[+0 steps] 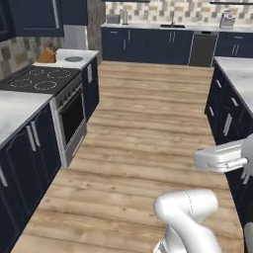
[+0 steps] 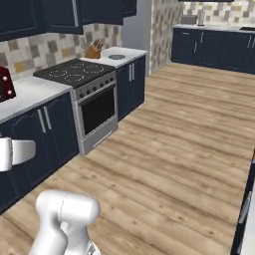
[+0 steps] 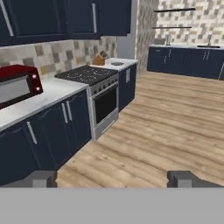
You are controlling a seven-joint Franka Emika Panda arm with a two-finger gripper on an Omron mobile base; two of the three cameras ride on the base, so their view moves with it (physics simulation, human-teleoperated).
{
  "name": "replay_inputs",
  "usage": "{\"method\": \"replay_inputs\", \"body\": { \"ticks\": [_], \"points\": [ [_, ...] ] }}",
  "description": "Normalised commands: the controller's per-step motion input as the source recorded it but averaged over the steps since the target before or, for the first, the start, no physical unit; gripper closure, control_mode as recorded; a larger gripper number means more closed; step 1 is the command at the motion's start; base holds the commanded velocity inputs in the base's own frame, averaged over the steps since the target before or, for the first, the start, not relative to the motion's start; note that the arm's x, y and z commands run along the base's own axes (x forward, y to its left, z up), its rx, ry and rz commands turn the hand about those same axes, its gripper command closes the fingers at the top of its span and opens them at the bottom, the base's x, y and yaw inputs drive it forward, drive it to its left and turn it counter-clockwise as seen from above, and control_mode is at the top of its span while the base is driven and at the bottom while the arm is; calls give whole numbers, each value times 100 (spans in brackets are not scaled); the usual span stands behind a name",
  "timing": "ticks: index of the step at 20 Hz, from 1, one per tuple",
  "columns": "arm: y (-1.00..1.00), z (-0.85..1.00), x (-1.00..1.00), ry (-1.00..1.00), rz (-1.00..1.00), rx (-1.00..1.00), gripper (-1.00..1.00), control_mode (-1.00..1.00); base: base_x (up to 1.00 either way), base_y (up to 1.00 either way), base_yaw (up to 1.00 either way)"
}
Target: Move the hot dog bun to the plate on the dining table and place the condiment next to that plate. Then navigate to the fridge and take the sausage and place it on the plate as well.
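None of the task's things, bun, condiment, plate or sausage, can be made out in these pictures, so their place relative to the claw cannot be told. The gripper (image 3: 112,178) stands with its jaws spread as wide as they go and nothing between them; its two dark finger tips (image 3: 40,178) rise far apart at the bottom of the hand view, with bare wooden floor (image 3: 175,118) past them.

The hand looks along a kitchen aisle. On the left in that view runs a row of dark blue cabinets (image 3: 48,131) under a pale counter (image 3: 43,98), and on the counter sits a red microwave (image 3: 17,85) (only partly in frame). Farther along is a stove (image 1: 42,79) with a black cooktop and a silver oven front below. Past the stove a short stretch of counter carries a knife block (image 2: 93,50) against the tiled wall.

In the left base view the white arm (image 1: 190,217) rises from the lower right, beside another run of dark cabinets (image 1: 225,113) on the right side. At the far end of the room stands a further row of cabinets (image 1: 148,45) with a sink (image 1: 172,24) on top.
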Motion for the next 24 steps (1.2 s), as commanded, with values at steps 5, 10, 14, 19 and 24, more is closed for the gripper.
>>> {"method": "replay_inputs", "body": {
  "ticks": [5,10,14,19,24],
  "points": [
    [0,0,0,0,0,0,-100,100,96,0,-16],
    [0,0,0,0,0,0,-100,100,100,0,-9],
    [0,0,0,0,0,0,-100,100,97,-3,-6],
    [0,0,0,0,0,0,-100,100,83,-18,-1],
    [0,0,0,0,0,0,-100,100,75,-25,0]
  ]
}}
